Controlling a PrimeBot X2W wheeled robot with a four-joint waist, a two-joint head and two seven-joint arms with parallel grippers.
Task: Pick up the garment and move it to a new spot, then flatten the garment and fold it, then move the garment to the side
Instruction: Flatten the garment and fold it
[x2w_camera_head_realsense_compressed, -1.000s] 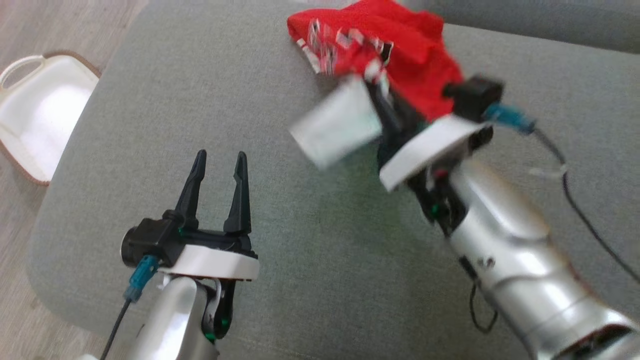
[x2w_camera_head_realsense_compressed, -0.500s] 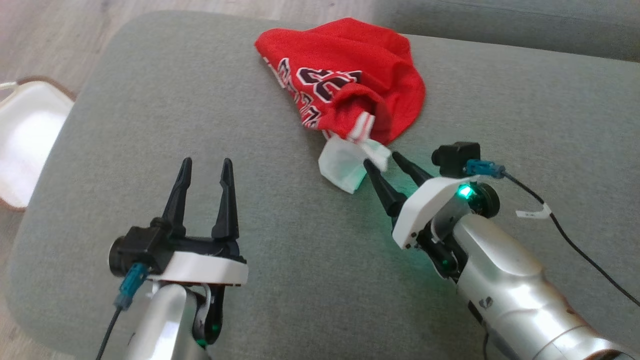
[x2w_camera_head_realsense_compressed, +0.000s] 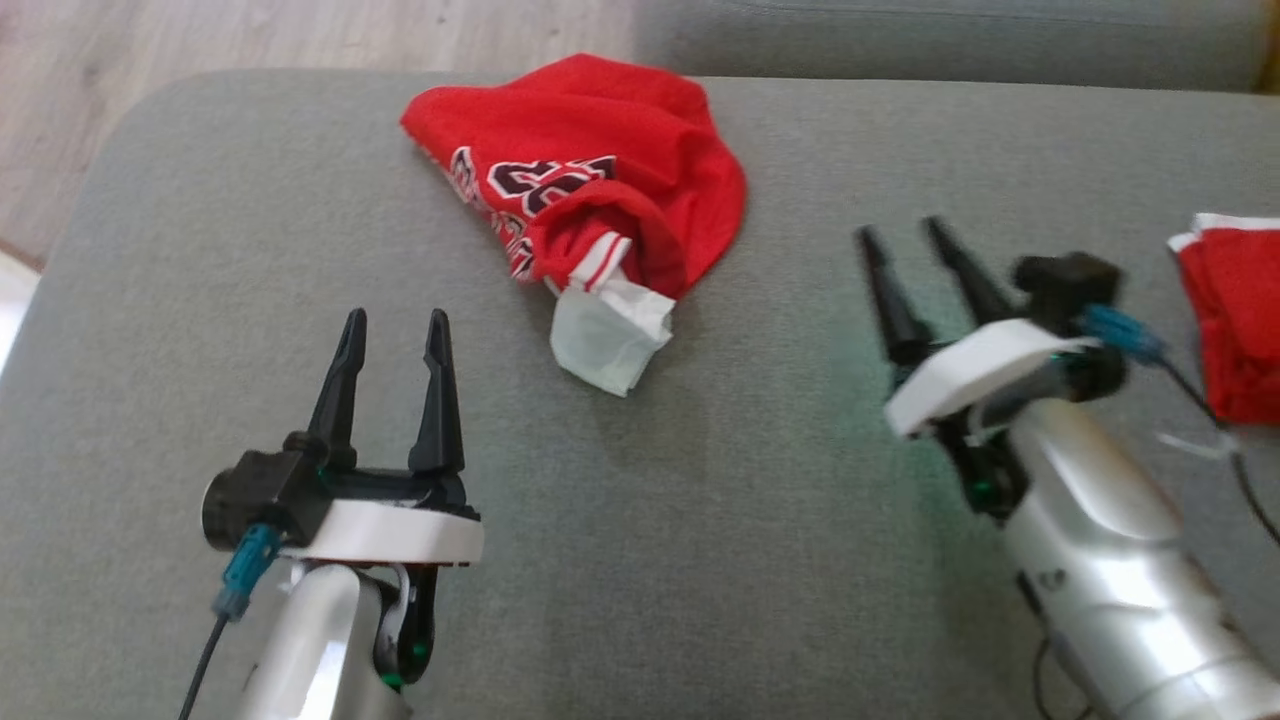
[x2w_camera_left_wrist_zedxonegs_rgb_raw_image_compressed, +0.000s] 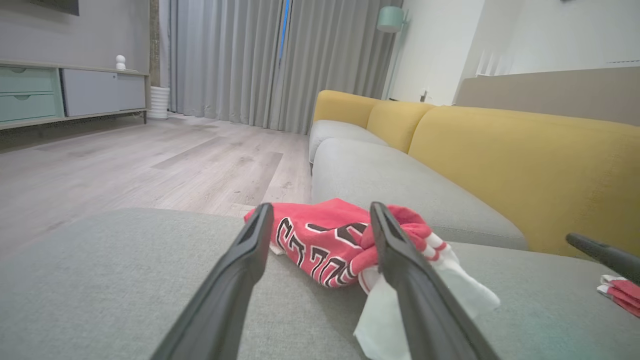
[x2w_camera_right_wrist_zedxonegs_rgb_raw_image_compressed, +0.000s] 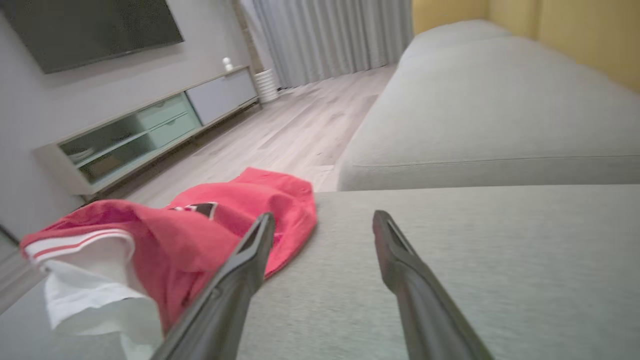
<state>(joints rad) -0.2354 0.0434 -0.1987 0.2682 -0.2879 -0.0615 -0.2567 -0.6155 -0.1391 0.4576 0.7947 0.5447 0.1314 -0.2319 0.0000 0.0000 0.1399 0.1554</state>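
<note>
- Garment (x2w_camera_head_realsense_compressed: 580, 190), a red jersey with dark lettering, lies crumpled on the grey seat cushion (x2w_camera_head_realsense_compressed: 700, 520), toward 12 o'clock in the head view. A white piece (x2w_camera_head_realsense_compressed: 605, 340) (a lining or a pocket, it is hard to tell) sticks out at its 6 o'clock edge.
- The left gripper (x2w_camera_head_realsense_compressed: 395, 318) hovers with fingers spread and holds nothing; the garment is at about 1 o'clock from it, apart.
- The right gripper (x2w_camera_head_realsense_compressed: 902, 230) also has its fingers parted and is empty, near the garment's 3 o'clock side without touching it.
- A second red cloth (x2w_camera_head_realsense_compressed: 1235, 320) lies at 3 o'clock, at the picture's border, and should be left alone.
- The moving step seems finished, so flattening is probably the step in hand.
- To do it well, each gripper should pinch one outer edge of the heap, at 9 and at 3 o'clock, low against the cushion, taking a single layer.
- Then the two should draw apart slowly, so that the folds open out.
</note>
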